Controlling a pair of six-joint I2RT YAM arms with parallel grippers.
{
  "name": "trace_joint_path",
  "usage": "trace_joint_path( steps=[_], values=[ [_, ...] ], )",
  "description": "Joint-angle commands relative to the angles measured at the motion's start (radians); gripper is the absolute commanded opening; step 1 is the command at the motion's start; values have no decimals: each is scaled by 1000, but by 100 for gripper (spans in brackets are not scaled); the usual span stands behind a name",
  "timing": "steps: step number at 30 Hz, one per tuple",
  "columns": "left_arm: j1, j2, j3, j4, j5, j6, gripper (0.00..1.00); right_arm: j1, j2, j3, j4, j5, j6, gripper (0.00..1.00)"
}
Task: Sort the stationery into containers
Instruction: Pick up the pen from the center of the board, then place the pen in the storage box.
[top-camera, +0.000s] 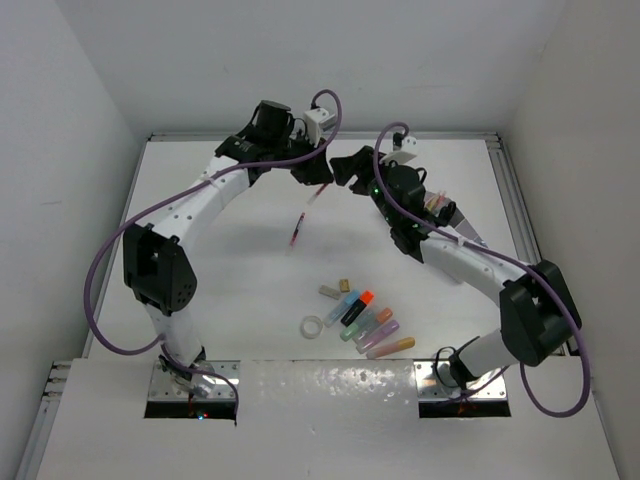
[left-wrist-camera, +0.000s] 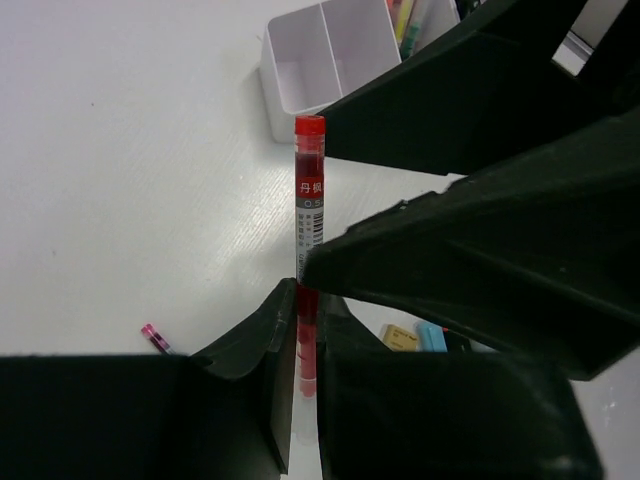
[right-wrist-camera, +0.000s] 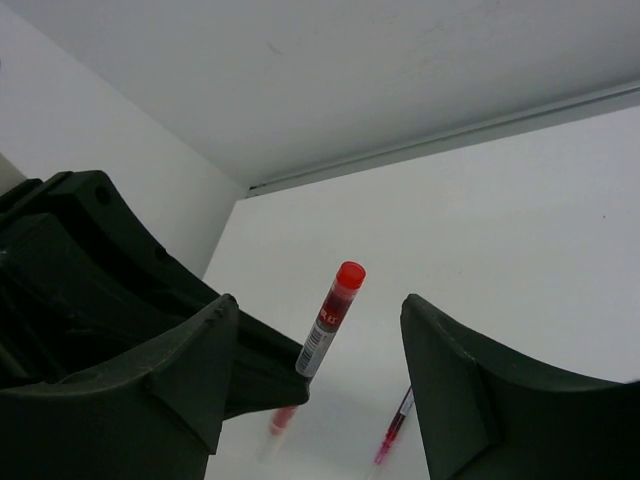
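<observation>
One white counter (top-camera: 250, 290) carries all we see. On its right side sits the pale organizer (left-wrist-camera: 283, 100), partly under the right arm (top-camera: 470, 260). Above the far middle, the left hand (left-wrist-camera: 303, 300) is clamped on a red pen (left-wrist-camera: 308, 190), held clear of the counter. The right hand (right-wrist-camera: 318, 305) is open, and we see its fingers on either side of that pen's capped end. Highlighters (top-camera: 365, 320) lie clustered near the front, with a pink pen (top-camera: 297, 232) lying apart from them. Beside the cluster are the tape ring (top-camera: 314, 326) and the erasers (top-camera: 333, 291).
</observation>
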Motion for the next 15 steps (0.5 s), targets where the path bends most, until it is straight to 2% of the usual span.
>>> trace_joint_path(
  steps=[1, 4, 6, 7, 8, 9, 11, 12, 14, 15],
  values=[
    [-20, 6, 18, 16, 36, -19, 0, 4, 25, 7, 98, 21, 48, 64],
    [-34, 7, 30, 25, 39, -26, 0, 3, 50, 12, 100, 33, 65, 62],
    [-37, 9, 33, 30, 39, -28, 0, 4, 68, 15, 100, 35, 79, 54],
    [-41, 10, 31, 30, 36, -28, 0, 4, 73, 16, 101, 37, 80, 48],
    [-43, 10, 30, 31, 35, -30, 0, 3, 80, 21, 101, 37, 86, 28],
    [-43, 9, 30, 33, 32, -31, 0, 4, 84, 21, 103, 37, 89, 17],
    [-43, 9, 24, 36, 18, -39, 0, 3, 80, 15, 104, 46, 77, 0],
    [-43, 7, 22, 34, 6, -43, 28, 3, 65, 10, 103, 53, 67, 0],
    [-40, 6, 13, 34, -33, -50, 76, -6, 39, -10, 101, 81, 4, 0],
    [-31, 6, 5, 36, -33, -53, 93, -20, 22, -16, 95, 89, -30, 0]
  ],
)
